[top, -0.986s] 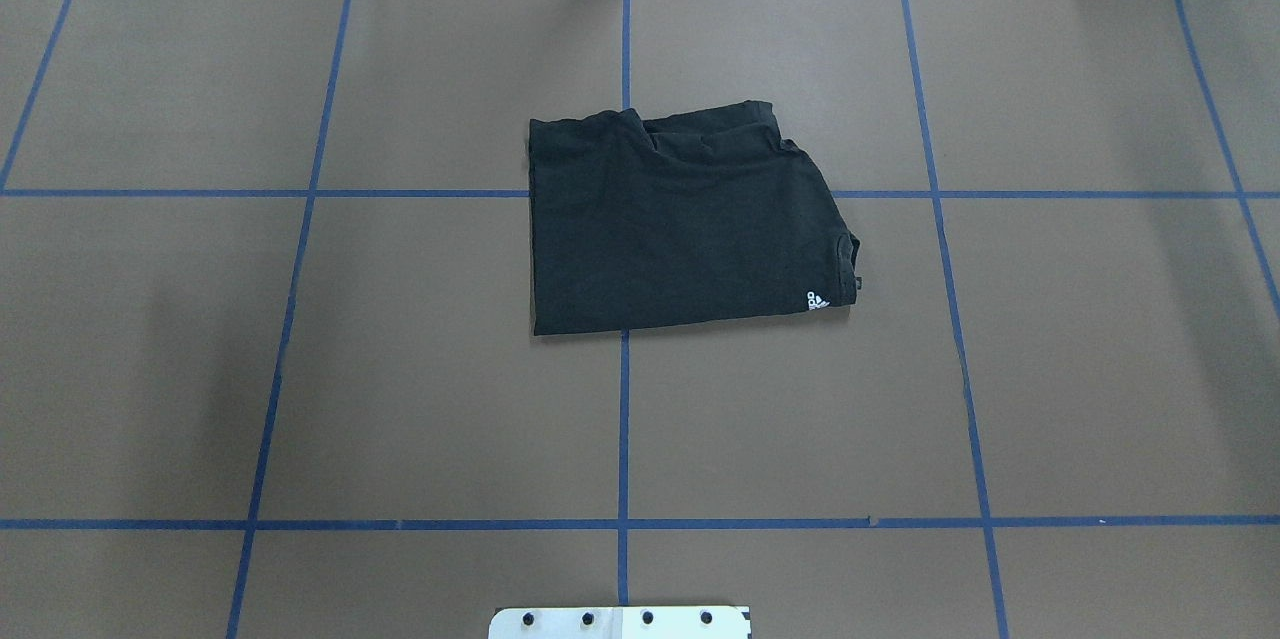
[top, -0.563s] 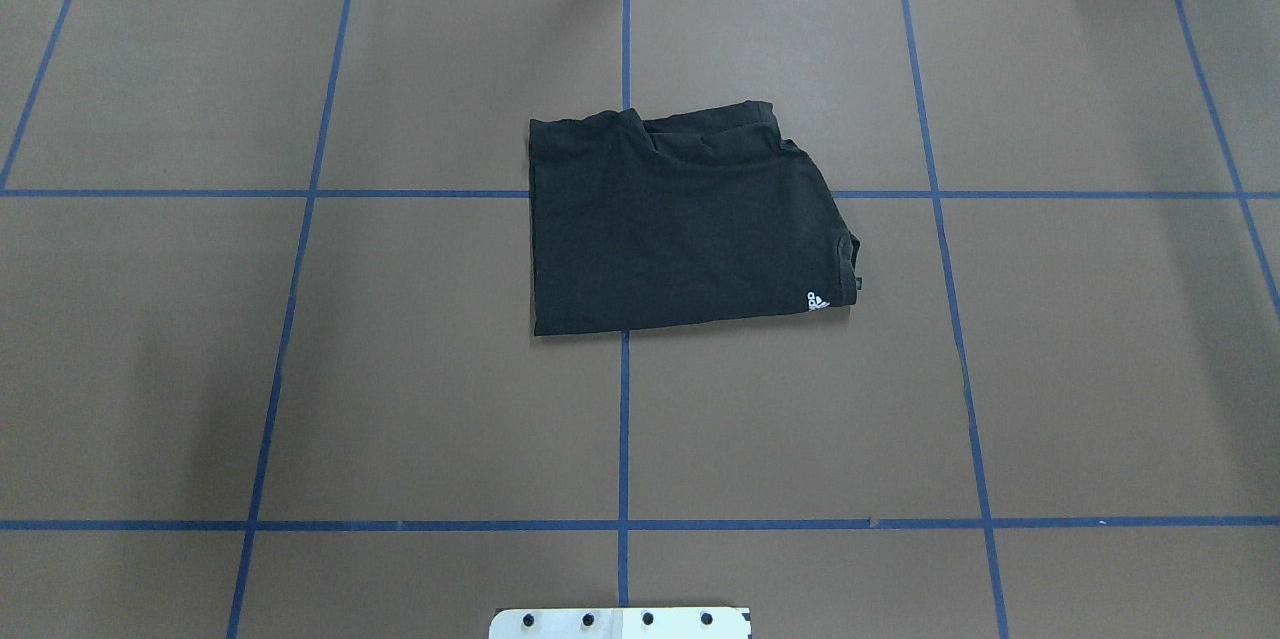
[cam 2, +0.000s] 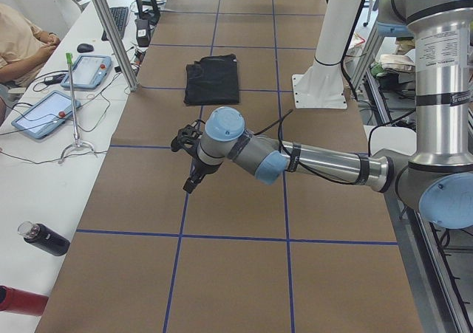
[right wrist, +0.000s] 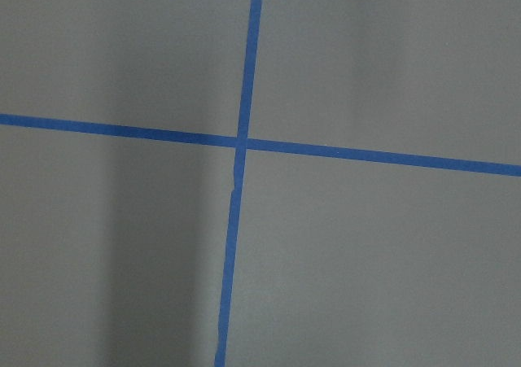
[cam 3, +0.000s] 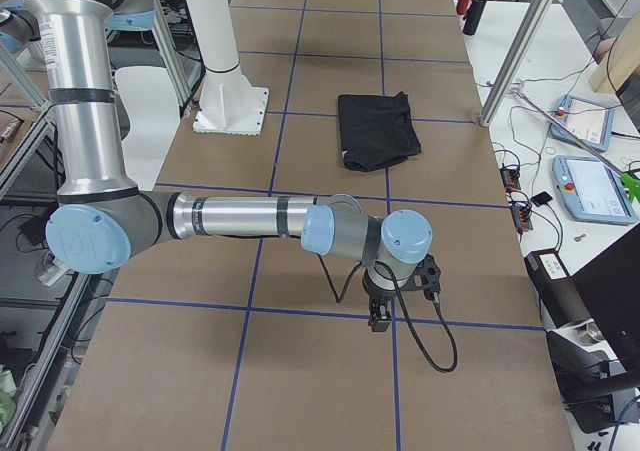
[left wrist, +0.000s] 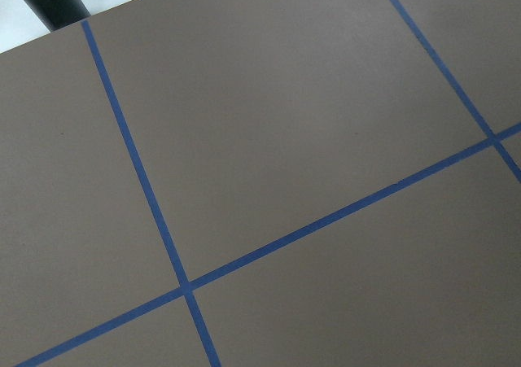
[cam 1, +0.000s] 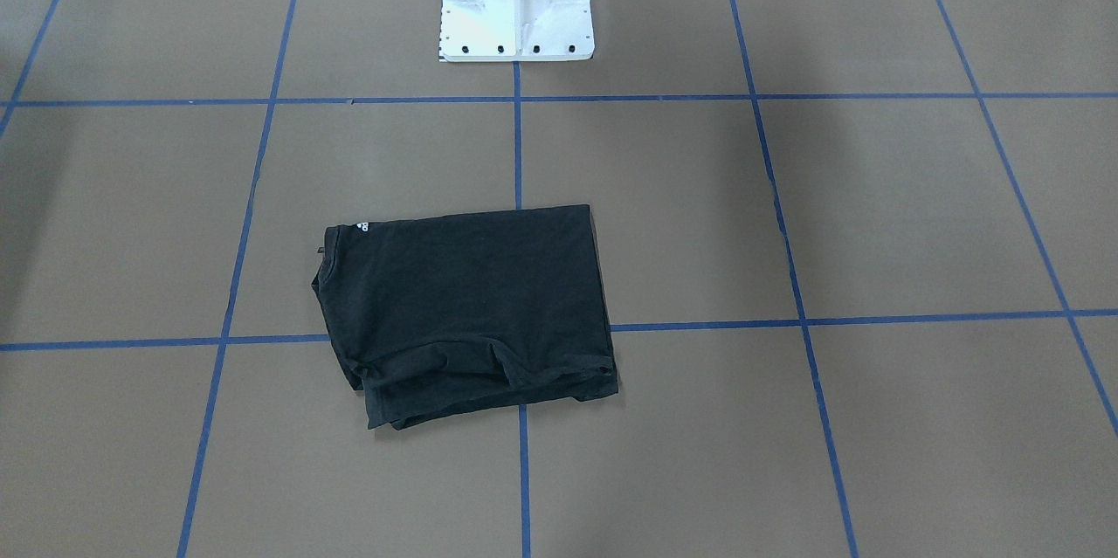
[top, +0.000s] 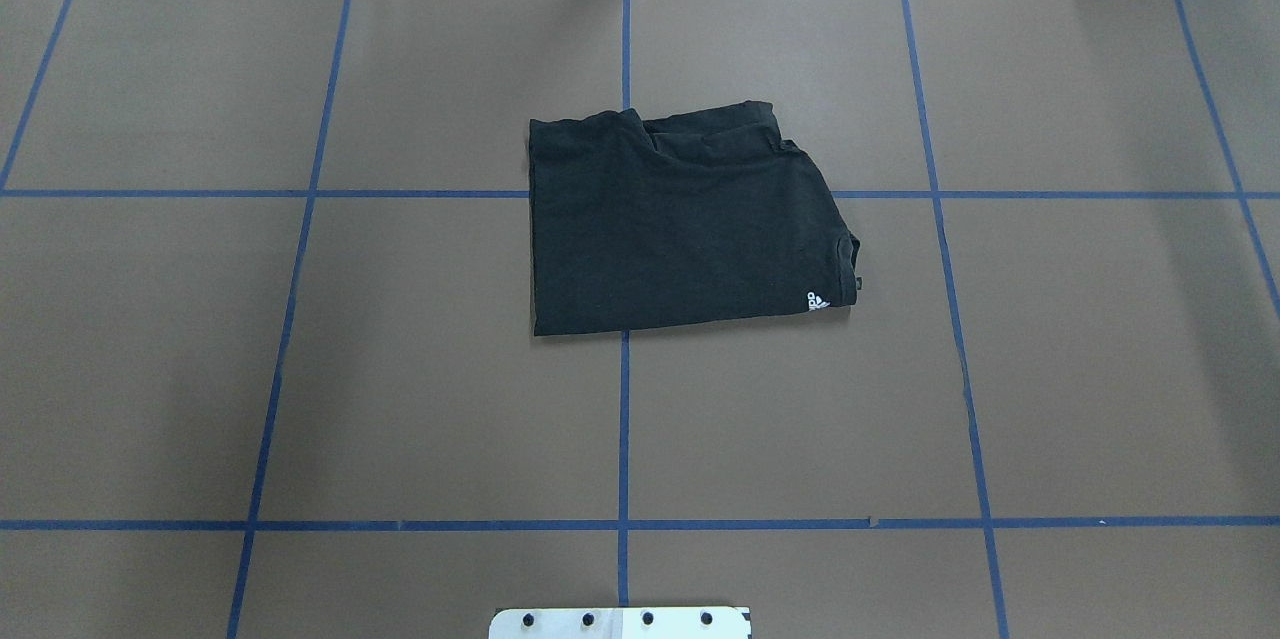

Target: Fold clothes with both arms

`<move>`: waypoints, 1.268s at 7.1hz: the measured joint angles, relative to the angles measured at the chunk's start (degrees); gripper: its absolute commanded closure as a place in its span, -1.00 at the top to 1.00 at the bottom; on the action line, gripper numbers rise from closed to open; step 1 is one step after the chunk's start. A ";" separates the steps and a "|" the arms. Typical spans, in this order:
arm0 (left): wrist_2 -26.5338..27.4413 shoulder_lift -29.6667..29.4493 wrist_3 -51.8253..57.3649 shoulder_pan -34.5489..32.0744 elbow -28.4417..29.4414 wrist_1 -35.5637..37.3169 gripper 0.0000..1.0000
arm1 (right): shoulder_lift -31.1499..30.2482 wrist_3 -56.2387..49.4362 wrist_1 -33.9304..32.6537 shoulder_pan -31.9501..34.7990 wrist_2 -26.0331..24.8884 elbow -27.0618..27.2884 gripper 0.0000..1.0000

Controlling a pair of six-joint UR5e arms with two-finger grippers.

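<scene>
Since the black T-shirt lies as a compact folded rectangle at the middle of the tabletop, over a crossing of the blue tape lines, the job looks close to finished. What remains, as I judge it, is one last halving or a tidy-up.

Neither arm is near the shirt. The left hand hangs over bare tabletop well off to the robot's left, and the right hand is well off to its right. Each shows only in a side view, so I cannot tell whether either is released or clenched. Neither carries any cloth, as the whole shirt rests on the tabletop. The wrist cameras see brown surface and tape, and the left one also a white area and a black object past the table edge.

For a clean last fold, both hands should come in together and pinch every layer at the two corners of one side. The shirt's edge on the robot's left is straight. The far edge is rumpled with stepped layers, and the right side slants near the small white logo. Catching only the top layer would likely peel the stack open. Better to go in low, lift evenly, carry across at equal pace and lay edge on edge.
</scene>
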 measured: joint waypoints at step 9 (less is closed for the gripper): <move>1.97 1.37 -0.41 0.57 0.35 0.08 1.00 | -7.43 -0.08 2.65 -2.90 -3.47 9.43 1.00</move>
